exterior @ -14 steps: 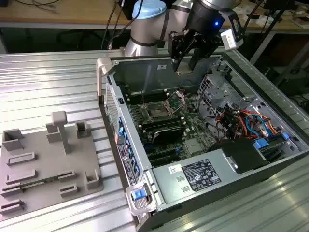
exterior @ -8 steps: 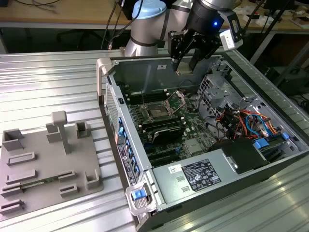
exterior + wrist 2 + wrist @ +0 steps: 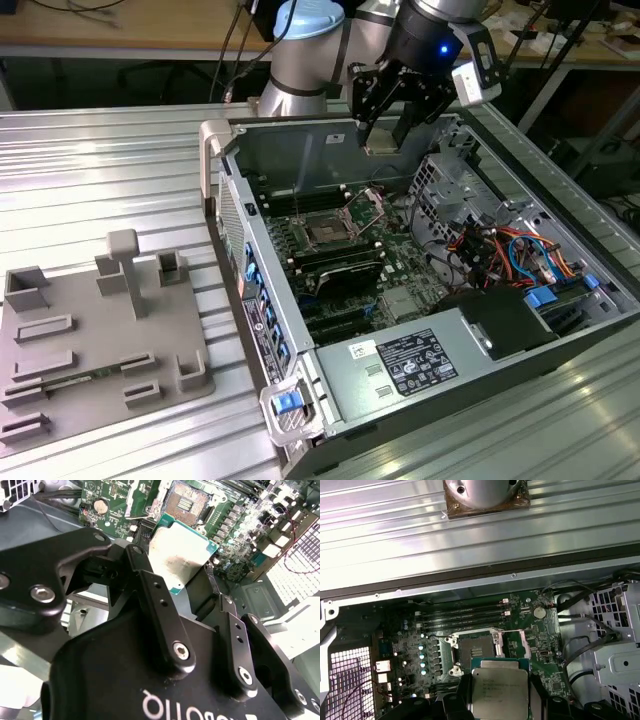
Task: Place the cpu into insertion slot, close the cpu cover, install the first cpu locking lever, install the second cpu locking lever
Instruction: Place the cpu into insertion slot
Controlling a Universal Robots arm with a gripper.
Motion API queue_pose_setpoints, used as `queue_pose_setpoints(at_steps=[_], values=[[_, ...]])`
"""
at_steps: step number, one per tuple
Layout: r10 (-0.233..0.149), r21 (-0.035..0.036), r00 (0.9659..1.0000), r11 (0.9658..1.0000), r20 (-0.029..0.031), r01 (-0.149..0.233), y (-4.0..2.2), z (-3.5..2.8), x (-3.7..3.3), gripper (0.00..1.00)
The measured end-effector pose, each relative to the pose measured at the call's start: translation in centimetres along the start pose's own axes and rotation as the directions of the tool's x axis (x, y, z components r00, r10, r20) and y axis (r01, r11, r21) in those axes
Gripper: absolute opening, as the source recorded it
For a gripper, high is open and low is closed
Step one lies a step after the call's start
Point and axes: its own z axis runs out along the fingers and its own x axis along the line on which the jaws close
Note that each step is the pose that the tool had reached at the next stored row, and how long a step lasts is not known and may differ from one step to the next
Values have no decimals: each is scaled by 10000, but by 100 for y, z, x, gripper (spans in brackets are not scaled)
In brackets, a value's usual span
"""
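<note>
My gripper [image 3: 384,132] hangs over the open computer case, shut on the cpu [image 3: 383,141], a flat square chip with a silvery top. In both wrist views the black fingers [image 3: 150,587] clamp two opposite edges of the cpu [image 3: 181,552] [image 3: 500,692]. The insertion slot [image 3: 325,232] [image 3: 475,653] [image 3: 188,502] lies below on the green board, uncovered, its dark centre showing. The cpu is in the air, well apart from the slot. The cpu cover [image 3: 366,209] [image 3: 513,641] stands swung open beside the slot.
Long black memory slots [image 3: 462,616] run beside the socket. A perforated drive cage [image 3: 450,185] and bundled cables [image 3: 510,250] crowd the exterior view's right. A power supply [image 3: 420,365] sits at the case's near end. A grey fixture plate [image 3: 100,335] lies outside on the ribbed table.
</note>
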Motion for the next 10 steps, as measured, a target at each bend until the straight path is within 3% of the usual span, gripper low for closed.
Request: queue_pose_setpoints(at_steps=[10], values=[[83,-2,10000,10000,8,-83,-1,0,8,55]])
